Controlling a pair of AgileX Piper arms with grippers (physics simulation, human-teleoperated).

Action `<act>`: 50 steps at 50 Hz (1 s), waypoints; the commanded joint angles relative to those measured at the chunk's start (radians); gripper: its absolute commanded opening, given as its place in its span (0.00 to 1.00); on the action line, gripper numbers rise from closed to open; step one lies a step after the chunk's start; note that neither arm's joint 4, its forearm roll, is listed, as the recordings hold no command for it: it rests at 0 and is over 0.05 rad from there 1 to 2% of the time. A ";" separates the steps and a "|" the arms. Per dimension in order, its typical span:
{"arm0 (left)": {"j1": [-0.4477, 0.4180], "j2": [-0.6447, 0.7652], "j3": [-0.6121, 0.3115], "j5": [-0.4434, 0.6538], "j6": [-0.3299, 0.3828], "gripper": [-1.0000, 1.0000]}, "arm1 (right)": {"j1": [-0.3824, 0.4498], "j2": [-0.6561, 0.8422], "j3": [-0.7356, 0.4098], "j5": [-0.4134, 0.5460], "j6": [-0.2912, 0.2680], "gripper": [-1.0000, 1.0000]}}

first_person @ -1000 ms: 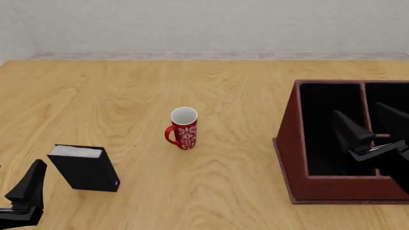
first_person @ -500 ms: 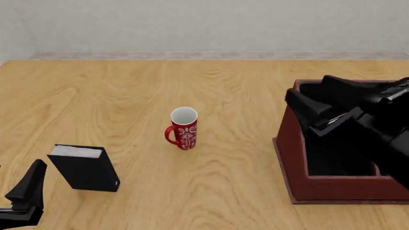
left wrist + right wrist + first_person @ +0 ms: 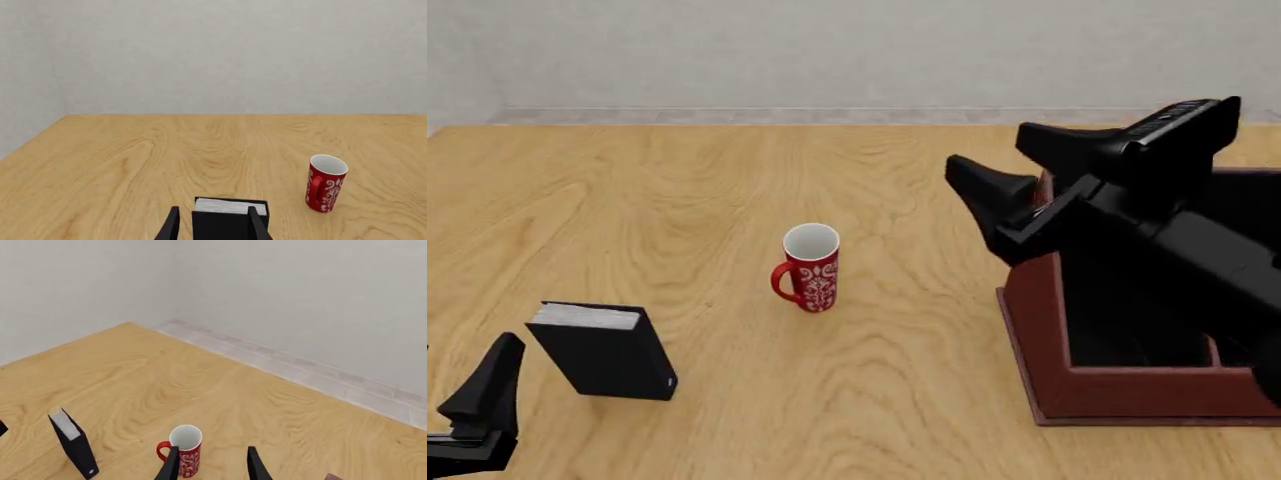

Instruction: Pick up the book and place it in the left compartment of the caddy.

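The black book (image 3: 602, 351) stands upright on the table at the near left, white page edges on top. My left gripper (image 3: 487, 390) is open just left of and nearer than it. In the left wrist view the book (image 3: 230, 226) stands right ahead of the open fingers (image 3: 256, 225). The dark red-brown caddy (image 3: 1034, 300) is at the right; its long left compartment (image 3: 1128, 340) shows partly under my right arm. My right gripper (image 3: 988, 148) is open and empty, raised over the caddy's far left corner. The right wrist view shows the book (image 3: 75, 444) at the lower left.
A red mug (image 3: 810, 268) with a white pattern stands mid-table between the book and the caddy, and also shows in the left wrist view (image 3: 325, 183) and the right wrist view (image 3: 181, 450). A wall closes the far edge of the table.
My right arm has risen out of the caddy and swung left and farther away, now above its far left corner. The left arm and the book have not moved.
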 commanded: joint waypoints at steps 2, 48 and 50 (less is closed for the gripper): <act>0.000 0.000 0.000 0.000 0.000 1.00 | 0.050 0.085 -0.081 0.016 0.006 1.00; 0.000 0.000 0.000 0.000 0.000 1.00 | 0.144 0.450 -0.628 0.385 -0.048 1.00; 0.000 0.000 0.000 0.000 0.000 1.00 | 0.154 0.464 -0.654 0.405 -0.052 1.00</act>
